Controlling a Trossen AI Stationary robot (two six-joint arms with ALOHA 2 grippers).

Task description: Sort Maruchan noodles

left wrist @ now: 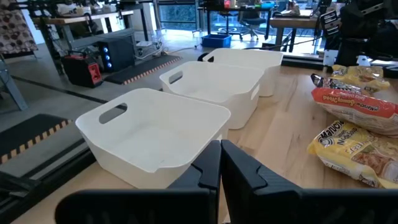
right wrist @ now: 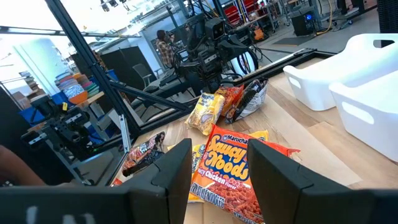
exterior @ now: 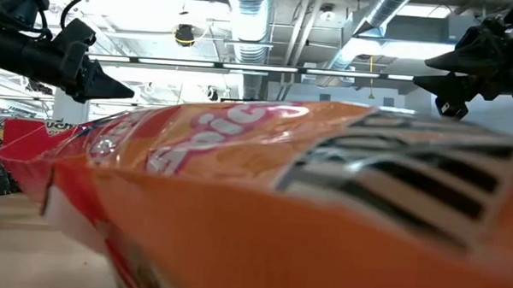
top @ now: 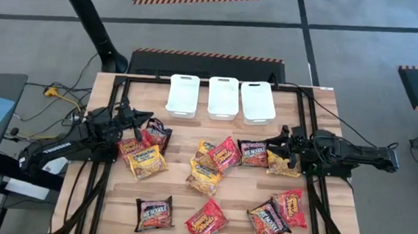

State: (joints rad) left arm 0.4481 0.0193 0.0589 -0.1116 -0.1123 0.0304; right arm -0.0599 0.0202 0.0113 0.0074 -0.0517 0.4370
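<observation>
Several Maruchan noodle packets lie flat on the wooden table: yellow [top: 147, 163], red [top: 225, 153] and dark [top: 154, 213] ones, scattered across its middle and near half. One orange-red packet [exterior: 281, 188] fills the low view's foreground. My left gripper [top: 146, 120] hangs level above the table's left side, shut and holding nothing [left wrist: 221, 165]. My right gripper [top: 273, 142] hangs level above the right side, open and holding nothing [right wrist: 219, 165]. A red packet [right wrist: 227, 168] lies on the table beyond its fingers.
Three white bins [top: 182, 95], [top: 223, 97], [top: 257, 102] stand side by side at the table's far edge. A black frame [top: 308, 116] runs along both sides of the table. Bare wood shows between the bins and the packets.
</observation>
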